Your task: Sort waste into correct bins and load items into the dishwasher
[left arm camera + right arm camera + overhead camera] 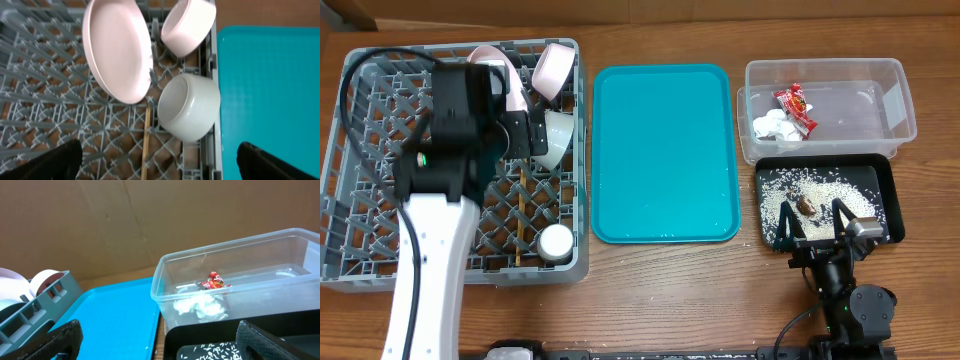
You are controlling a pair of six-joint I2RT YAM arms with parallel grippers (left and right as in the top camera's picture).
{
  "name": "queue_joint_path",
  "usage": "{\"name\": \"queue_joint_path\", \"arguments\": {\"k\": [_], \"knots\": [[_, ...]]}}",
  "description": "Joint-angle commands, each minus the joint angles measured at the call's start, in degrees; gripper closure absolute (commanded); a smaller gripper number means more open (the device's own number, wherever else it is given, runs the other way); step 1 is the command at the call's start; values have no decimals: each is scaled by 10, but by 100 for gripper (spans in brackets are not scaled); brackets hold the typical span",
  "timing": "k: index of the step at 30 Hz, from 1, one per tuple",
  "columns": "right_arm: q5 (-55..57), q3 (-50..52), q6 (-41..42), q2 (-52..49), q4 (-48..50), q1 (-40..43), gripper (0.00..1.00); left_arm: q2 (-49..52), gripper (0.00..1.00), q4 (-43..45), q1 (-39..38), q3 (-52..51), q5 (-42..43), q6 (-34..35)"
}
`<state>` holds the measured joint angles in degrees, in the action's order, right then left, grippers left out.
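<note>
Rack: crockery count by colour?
Pink: 2 (plate, pink bowl)
White: 2 (white bowl, cup)
Total: 4

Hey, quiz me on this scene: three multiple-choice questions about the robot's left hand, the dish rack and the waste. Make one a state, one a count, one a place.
1. The robot's left hand is: A) open and empty; B) shut tight; C) out of view.
2. How many bowls sit in the large square grey plastic dish rack? A) none; B) two; C) five.
3. The crumpled red-and-white snack wrapper lies: A) in the left hand; B) in the rack; C) in the clear plastic rectangular tub.

Answers:
1 A: in the left wrist view its fingers stand far apart, gripping nothing.
2 B: a small pink bowl and a pale grey-white bowl.
3 C: it rests beside white tissue inside the tub.
</note>
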<state>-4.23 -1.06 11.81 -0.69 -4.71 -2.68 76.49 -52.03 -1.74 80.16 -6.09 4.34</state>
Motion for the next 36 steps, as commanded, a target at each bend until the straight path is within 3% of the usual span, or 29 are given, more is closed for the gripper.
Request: {"name": "queue_joint_path", "arguments": {"k": [1,4,9,17,24,36], "knots": [[3,6,2,5,3,-3,0,-94,0,104,7,-123,10,-1],[3,6,2,5,3,-3,0,-193,0,230,28,-266,50,-1],[3,6,2,5,3,-3,0,-356,0,367,46,-459,75,-1],[3,6,2,5,3,-3,0,-621,0,468,46,-681,87,-1],[3,6,2,5,3,-3,0,-734,0,481,46,-764,93,-1],[3,6,2,5,3,-3,0,-763,0,478,46,-799,92,-25]]}}
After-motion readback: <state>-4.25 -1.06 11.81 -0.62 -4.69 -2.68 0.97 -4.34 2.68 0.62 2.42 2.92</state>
